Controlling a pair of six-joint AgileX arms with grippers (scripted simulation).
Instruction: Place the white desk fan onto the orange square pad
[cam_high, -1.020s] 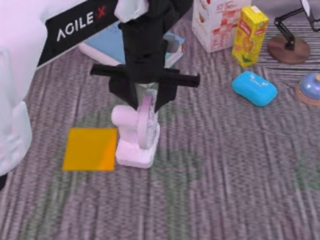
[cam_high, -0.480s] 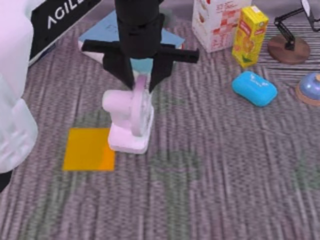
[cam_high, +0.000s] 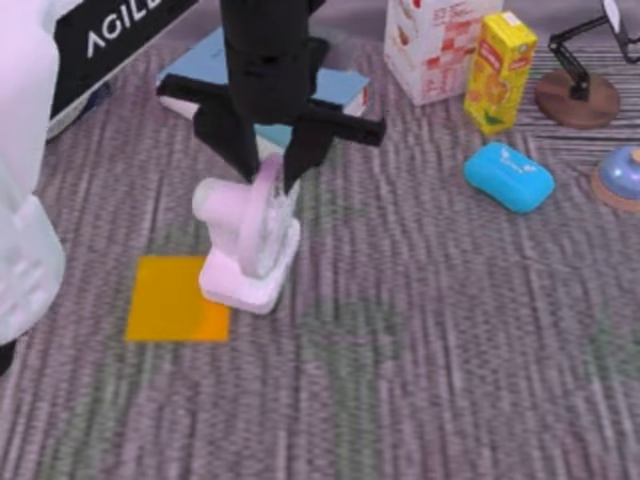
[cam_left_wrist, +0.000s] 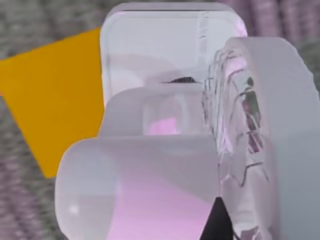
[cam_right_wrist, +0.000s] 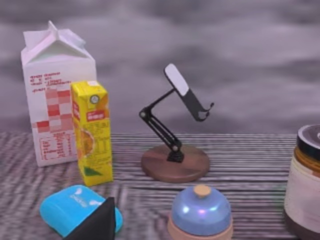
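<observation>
Above pad edge | left gripper (cam_high: 268, 172) carried white desk fan (cam_high: 247, 238) leftward, overlapping orange square pad (cam_high: 170, 298)

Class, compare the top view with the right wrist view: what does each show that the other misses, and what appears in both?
Only the top view shows the left gripper, its jaws shut on the white desk fan, whose base overlaps the right edge of the orange square pad, and a blue book behind.

Only the right wrist view shows a jar with a dark lid.

Both show the white milk carton, yellow juice box, blue soap case, desk lamp and service bell.
</observation>
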